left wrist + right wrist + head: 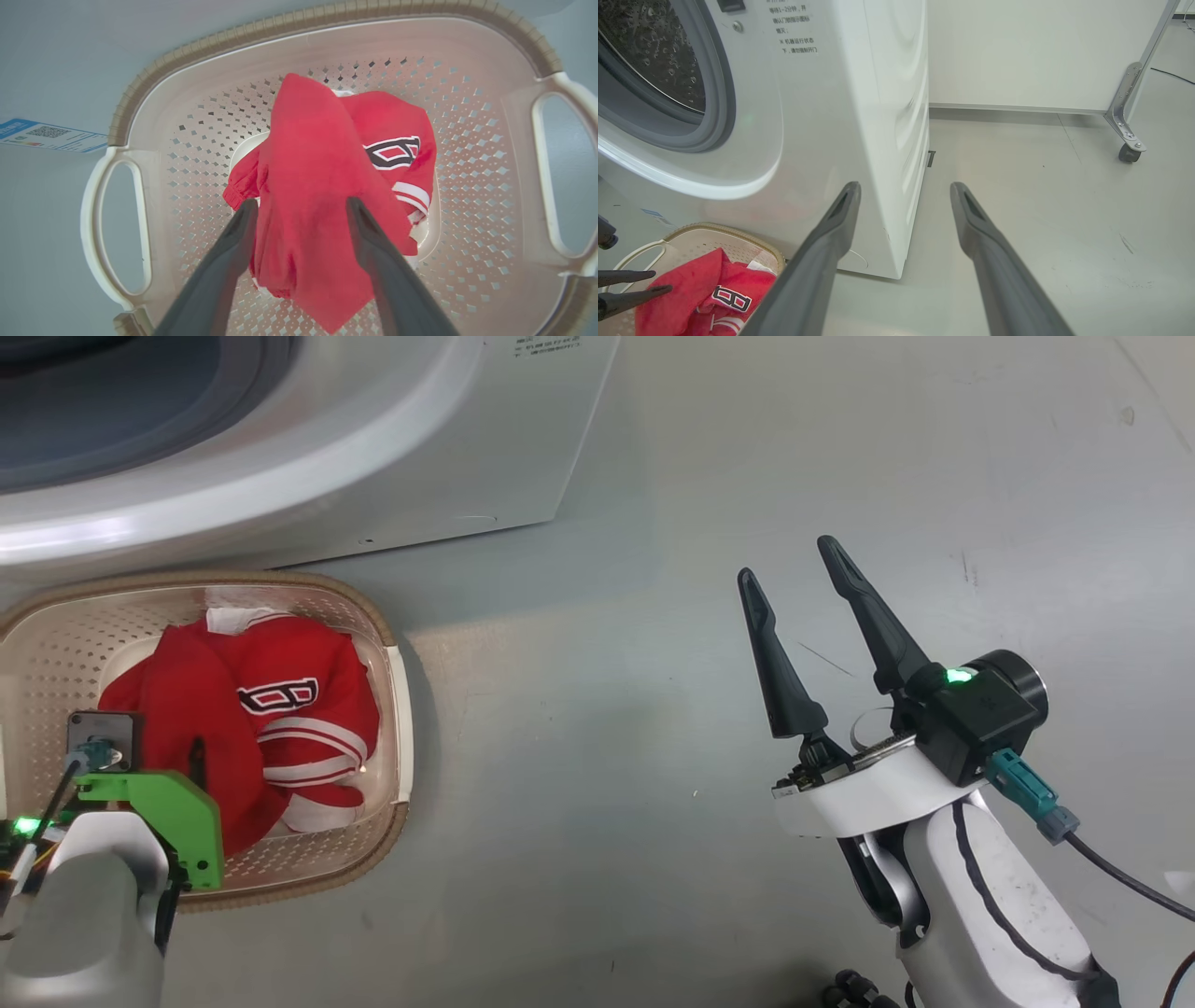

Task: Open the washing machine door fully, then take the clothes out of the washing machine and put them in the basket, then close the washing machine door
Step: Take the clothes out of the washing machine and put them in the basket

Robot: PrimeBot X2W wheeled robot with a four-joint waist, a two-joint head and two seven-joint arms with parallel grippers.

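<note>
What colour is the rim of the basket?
Brown. The rim tops the cream, perforated walls of the basket; the left wrist view shows it best.

The clothes (303,196) carry a black-and-white block print (395,151) on the red fabric. The visible part reads as a "B" or an "8"; folds hide the rest. The washing machine (822,116) bears several lines of small dark Chinese characters (794,28) on its white front panel, beside the drum opening. The figure "1-2" is legible in the top line. In the head view, the front panel shows lines of fine print (546,345), too small to read. A blue-edged sticker (70,140) carries a QR code (48,131); its text is too small to read.
</note>
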